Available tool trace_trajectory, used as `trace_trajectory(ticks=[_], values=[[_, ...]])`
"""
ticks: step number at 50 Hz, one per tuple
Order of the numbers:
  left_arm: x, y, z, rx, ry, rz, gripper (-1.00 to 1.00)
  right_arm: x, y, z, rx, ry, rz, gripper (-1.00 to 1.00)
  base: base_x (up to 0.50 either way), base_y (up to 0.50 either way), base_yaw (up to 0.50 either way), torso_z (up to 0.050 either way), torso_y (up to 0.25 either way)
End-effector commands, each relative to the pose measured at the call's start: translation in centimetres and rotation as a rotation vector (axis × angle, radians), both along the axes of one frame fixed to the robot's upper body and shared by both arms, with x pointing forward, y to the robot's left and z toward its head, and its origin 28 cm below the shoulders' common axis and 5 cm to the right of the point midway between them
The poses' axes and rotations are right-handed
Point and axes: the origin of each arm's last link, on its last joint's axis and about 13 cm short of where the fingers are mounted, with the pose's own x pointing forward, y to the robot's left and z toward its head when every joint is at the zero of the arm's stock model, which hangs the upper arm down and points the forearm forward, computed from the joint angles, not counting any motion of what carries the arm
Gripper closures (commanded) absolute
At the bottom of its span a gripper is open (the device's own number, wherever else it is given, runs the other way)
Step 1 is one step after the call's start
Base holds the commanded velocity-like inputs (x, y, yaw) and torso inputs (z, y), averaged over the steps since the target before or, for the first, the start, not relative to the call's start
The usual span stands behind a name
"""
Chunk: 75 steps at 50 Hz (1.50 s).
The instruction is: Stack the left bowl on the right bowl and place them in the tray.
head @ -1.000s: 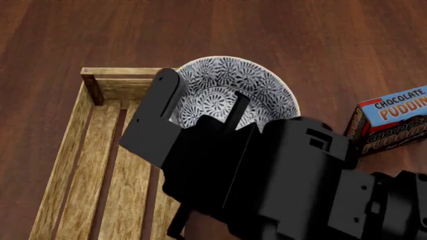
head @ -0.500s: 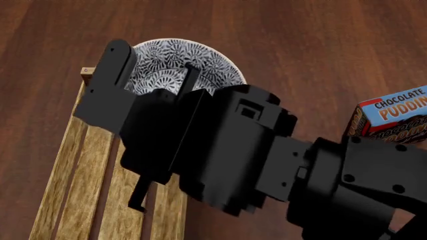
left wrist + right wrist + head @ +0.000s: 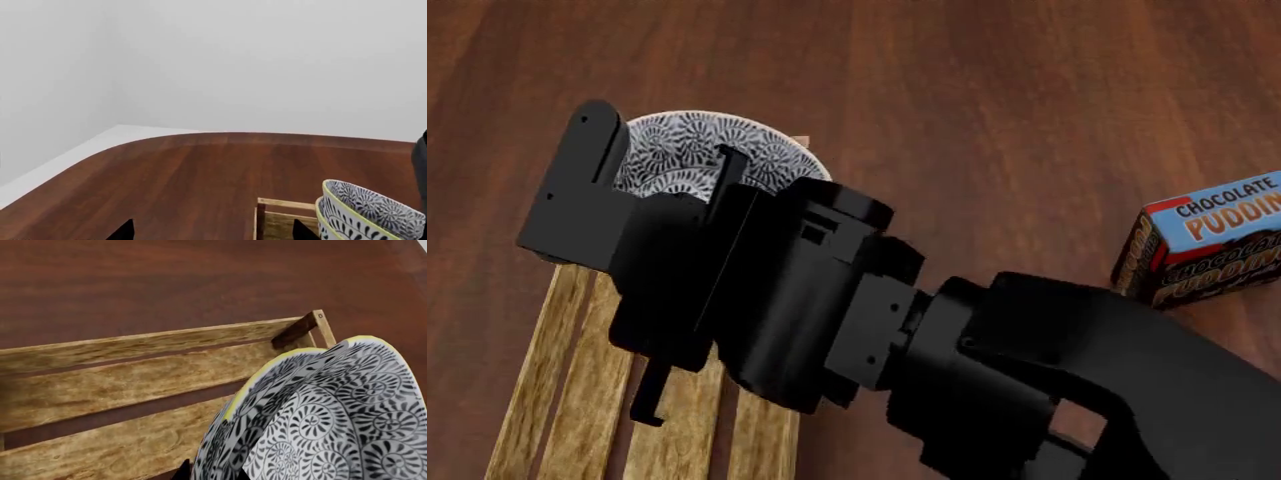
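Two black-and-white patterned bowls [image 3: 313, 425] with yellow rims sit nested one inside the other. My right gripper [image 3: 213, 474] is shut on their rim and holds them tilted above the wooden tray [image 3: 100, 390]. From the head, the stacked bowls [image 3: 687, 150] hang over the far end of the tray [image 3: 574, 400], with the right gripper [image 3: 654, 172] clamped across them and the arm covering most of them. My left gripper [image 3: 213, 235] is open and holds nothing. Beyond it show the tray's far corner [image 3: 280, 217] and the bowls [image 3: 370, 212].
A blue chocolate pudding box [image 3: 1208, 240] stands on the dark wooden table [image 3: 1001, 110] at the right. The table's rounded far edge [image 3: 220, 134] meets a pale wall. My right arm hides the tray's right side.
My right arm has carried the stacked bowls leftward, from the tray's far right corner to over its far left end. The pudding box has not moved.
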Motion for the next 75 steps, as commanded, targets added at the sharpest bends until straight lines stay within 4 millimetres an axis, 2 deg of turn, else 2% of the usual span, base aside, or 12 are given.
trace_trajectory(ticks=[1, 24, 75], values=[[-0.1, 0.3, -0.1, 0.002, 0.003, 0.010, -1.00, 0.9, 1.5, -0.6, -0.035, 0.007, 0.088, 1.00, 0.00, 0.00, 0.00, 0.000, 0.000], [-0.5, 0.5, -0.4, 0.000, 0.009, 0.025, -1.00, 0.4, 1.8, -3.8, -0.084, 0.070, 0.158, 1.00, 0.00, 0.00, 0.00, 0.000, 0.001], [-0.6, 0.9, -0.6, 0.003, 0.016, 0.043, -1.00, 1.4, 0.9, -6.9, -0.085, 0.115, 0.196, 1.00, 0.00, 0.00, 0.00, 0.000, 0.000]])
